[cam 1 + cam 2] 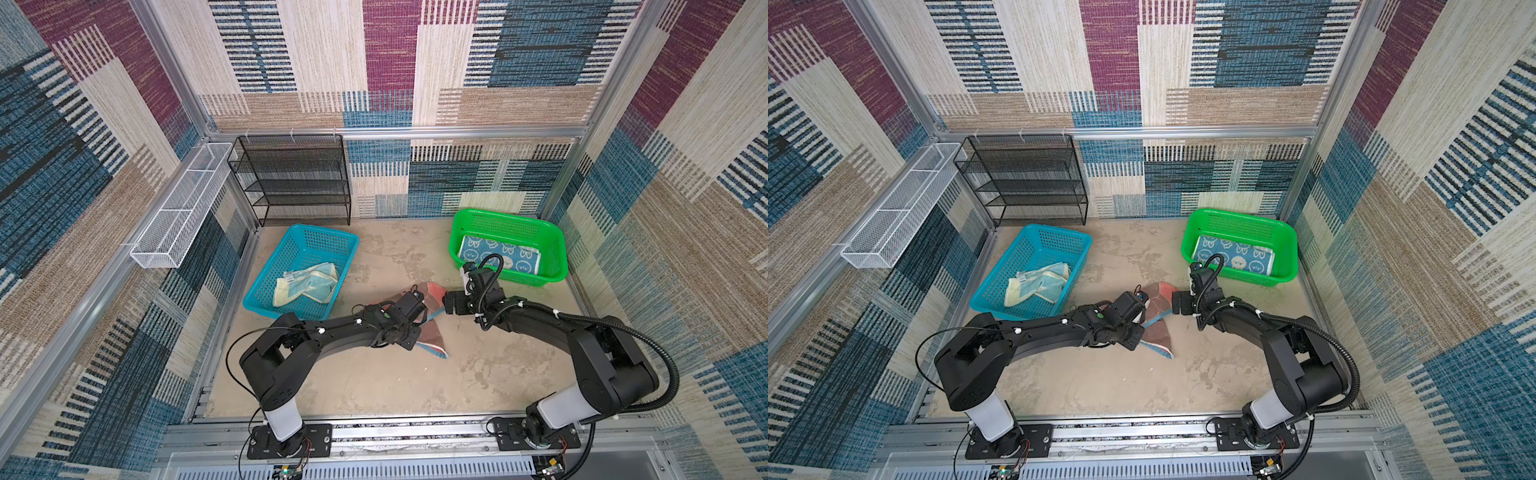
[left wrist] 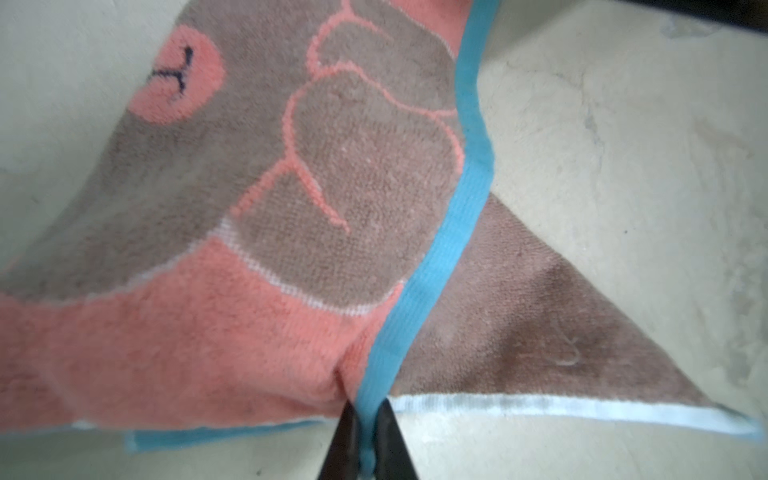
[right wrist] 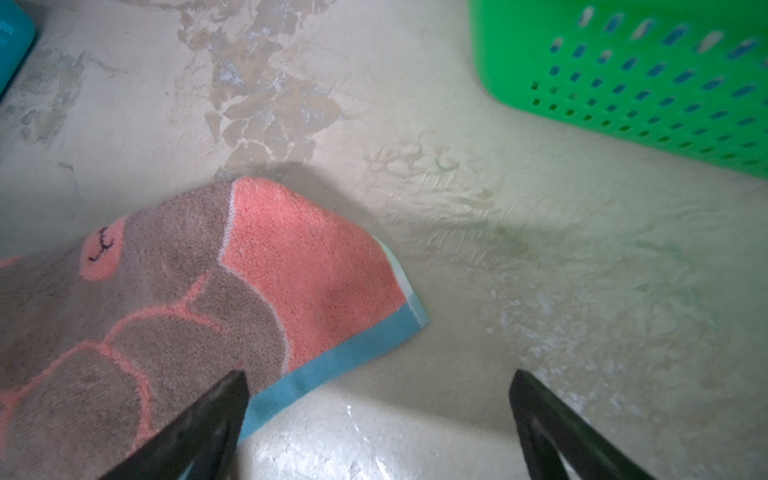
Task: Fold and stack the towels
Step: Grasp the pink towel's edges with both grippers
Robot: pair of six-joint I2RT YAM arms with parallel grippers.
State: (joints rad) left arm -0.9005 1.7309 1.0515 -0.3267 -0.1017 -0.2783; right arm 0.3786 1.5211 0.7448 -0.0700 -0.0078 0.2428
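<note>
Item in hand: coral towel with brown bear (image 1: 432,336), on the table (image 1: 374,374) between the two arms, spread loosely, one corner turned over so the brown back shows
Left gripper (image 2: 368,405): jaws pressed together, pinching the towel's blue hem at a lifted edge
Right gripper (image 3: 379,374): jaws spread wide, nothing between them, just beside the towel's far blue-edged corner
Green basket (image 1: 507,224): holds the blue towel with white rabbit faces (image 1: 515,255), folded flat; judged done
Blue basket (image 1: 324,243): holds a cream and pale-blue cloth (image 1: 307,282), crumpled and unfolded; cannot tell whether it is one towel or two
Orange-and-blue lettered towel: not made out in any view
Step judged: start of the fold on the coral towel, one edge gripped, second corner not yet taken
Progress judged: early to middle; one towel folded, one being worked
Left to do: finish this fold, stack it on the rabbit towel, then fold whatever lies in the blue basket
</note>
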